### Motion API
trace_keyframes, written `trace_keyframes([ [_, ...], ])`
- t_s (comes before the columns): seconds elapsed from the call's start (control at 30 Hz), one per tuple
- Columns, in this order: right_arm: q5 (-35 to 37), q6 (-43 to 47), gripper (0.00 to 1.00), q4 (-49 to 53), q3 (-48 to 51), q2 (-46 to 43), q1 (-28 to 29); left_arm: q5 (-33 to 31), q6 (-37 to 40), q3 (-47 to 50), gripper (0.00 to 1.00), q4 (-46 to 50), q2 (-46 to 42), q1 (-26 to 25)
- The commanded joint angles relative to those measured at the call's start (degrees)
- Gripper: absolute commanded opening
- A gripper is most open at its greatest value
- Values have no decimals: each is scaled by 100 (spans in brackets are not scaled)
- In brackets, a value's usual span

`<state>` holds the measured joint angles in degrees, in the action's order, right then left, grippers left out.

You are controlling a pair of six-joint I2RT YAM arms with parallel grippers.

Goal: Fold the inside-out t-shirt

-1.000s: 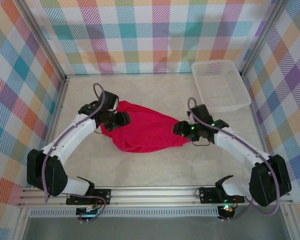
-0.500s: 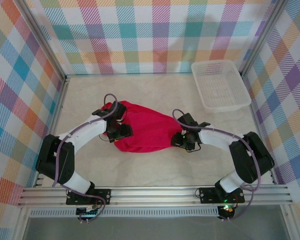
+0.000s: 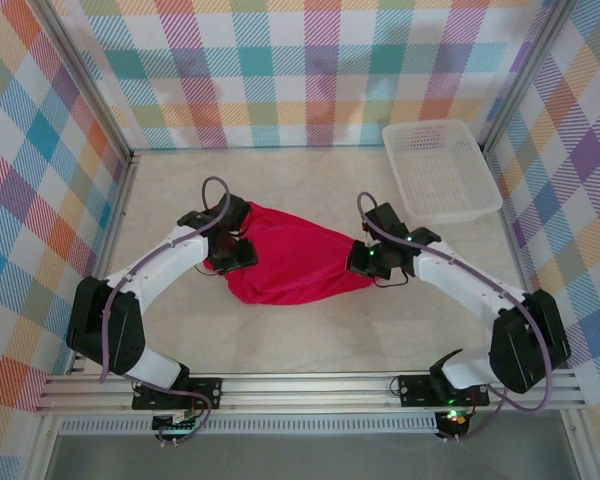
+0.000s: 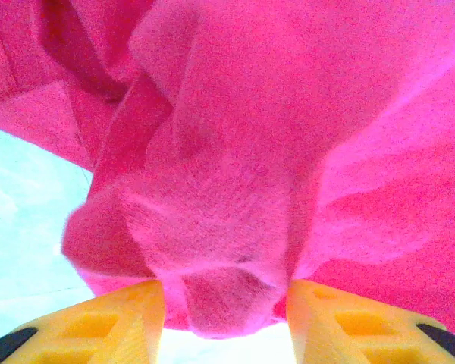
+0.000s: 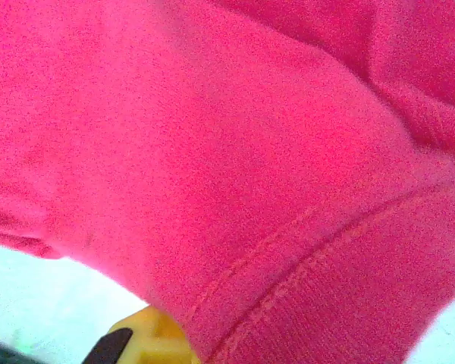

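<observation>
Left gripper (image 4: 226, 307) straddles a wad at the left end of the red t-shirt (image 3: 290, 262), yellow fingers (image 4: 129, 318) apart with cloth filling the gap; firm pinch or not, I cannot tell; right gripper (image 3: 368, 262) is clamped down on the stitched hem (image 5: 318, 258) at the right end; the shirt lies bunched in the middle of the table (image 3: 310, 340), between the arms, well apart from the white basket (image 3: 442, 170); it looks light, limp and floppy, so it should sag and crease; best taken by hems and corners, where doubled fabric gives bite, both ends lifted together.
</observation>
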<state>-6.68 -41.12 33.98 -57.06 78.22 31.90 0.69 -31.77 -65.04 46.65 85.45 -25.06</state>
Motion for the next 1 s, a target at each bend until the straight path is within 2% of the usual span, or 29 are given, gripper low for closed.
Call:
trace_keyframes([
  [0.0,-62,112,0,259,-517,-96,-28,-114,172,-300,50,300,-265,-34],
  [0.17,-106,168,0,-228,-1447,737,-509,355,410,-299,64,-223,-460,-254],
  [0.27,-461,17,0,-467,-1970,1484,-854,526,523,-55,72,-917,-536,-715],
  [0.4,-870,-89,0,-537,-2522,2207,-993,547,885,66,80,-1552,-254,-1227],
  [0.53,-1020,-150,0,-562,-2649,2384,-993,417,1316,-154,89,-1698,312,-1463],
  [0.7,-976,-161,0,-595,-2525,2232,-1035,309,1638,-440,91,-1799,1018,-1537],
  [0.8,-1002,-168,0,-620,-2447,2096,-1080,189,1708,-680,88,-1699,1525,-1537],
  [0.87,-996,-127,0,-604,-2406,1983,-1106,-77,1751,-923,79,-1454,1816,-1537],
  [0.9,-979,-89,0,-582,-2383,1935,-1120,-300,1757,-1042,72,-1299,1894,-1537],
  [0.97,-839,55,0,-449,-2363,1846,-1151,-826,1708,-1334,40,-878,1918,-1528],
])
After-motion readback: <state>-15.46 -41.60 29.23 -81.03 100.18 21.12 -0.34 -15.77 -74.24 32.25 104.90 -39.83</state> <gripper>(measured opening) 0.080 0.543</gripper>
